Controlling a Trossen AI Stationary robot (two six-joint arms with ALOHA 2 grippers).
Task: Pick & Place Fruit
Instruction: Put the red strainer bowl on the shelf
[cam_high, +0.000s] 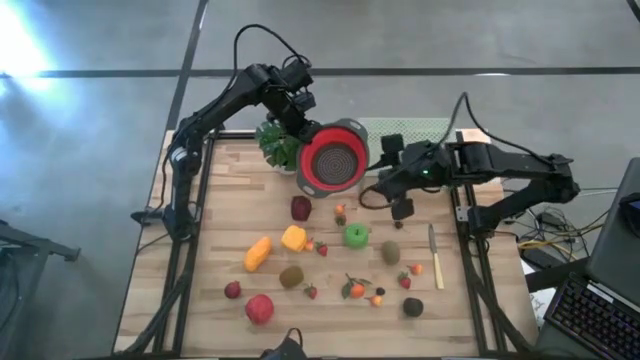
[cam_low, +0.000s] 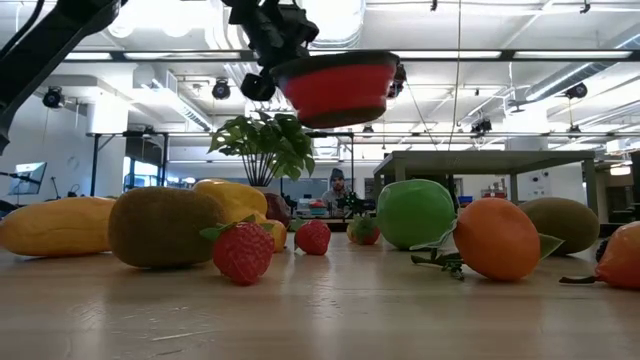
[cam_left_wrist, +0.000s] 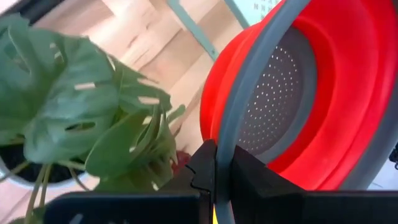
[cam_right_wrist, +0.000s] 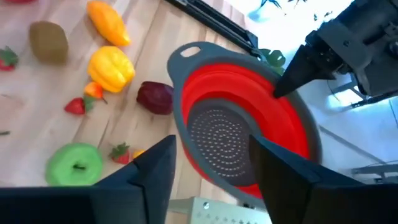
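Red perforated colander (cam_high: 335, 157), grey-rimmed, pinched by left gripper (cam_left_wrist: 217, 186).

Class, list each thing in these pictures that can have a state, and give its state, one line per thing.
Colander: held above the table by its rim, nothing in it.
Left gripper: shut on the colander's rim.
Right gripper: open, empty, beside the colander.
Green apple: lying on the table.
Yellow pepper: lying on the table.
Knife: lying flat on the table.
Plant: upright left of the colander.
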